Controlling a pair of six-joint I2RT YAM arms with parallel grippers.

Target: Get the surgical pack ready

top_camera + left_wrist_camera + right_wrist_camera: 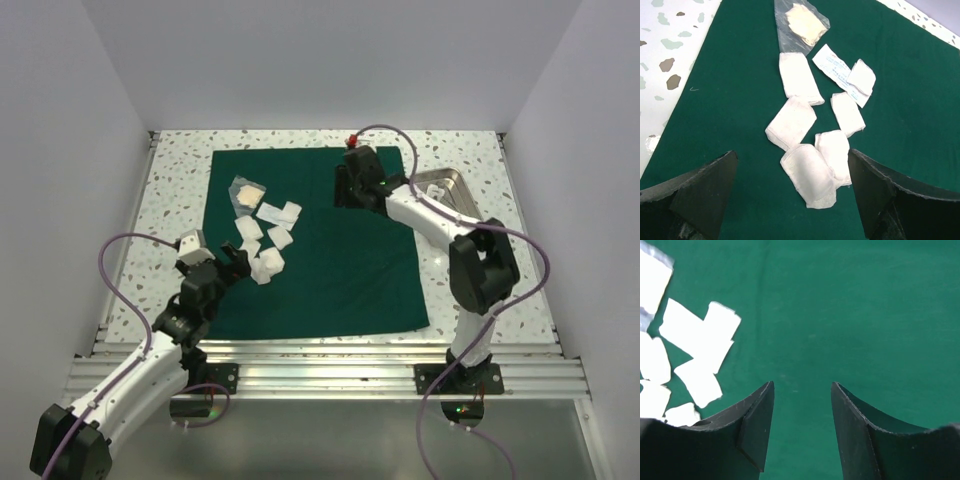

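The surgical pack point(340, 270) lies spread flat on the table point(180, 170), gauze packets point(262, 240) loose on it. The left gripper point(232, 262) and right gripper point(802, 390) both hang released, empty; a careless fold could scatter the gauze.

Gauze packets point(262, 232) on drape point(340, 280), tray point(452, 180) at right.

Boxed in at the back and on both sides by plain white walls point(320, 60), under soft, even light. Laid with a white worktop point(175, 170) flecked in grey and brown like terrazzo, also seen at the upper corners of the left wrist view. Edged along the near side with silvery aluminium rails point(330, 368), then a smooth, faintly glossy grey surface point(340, 440) below.
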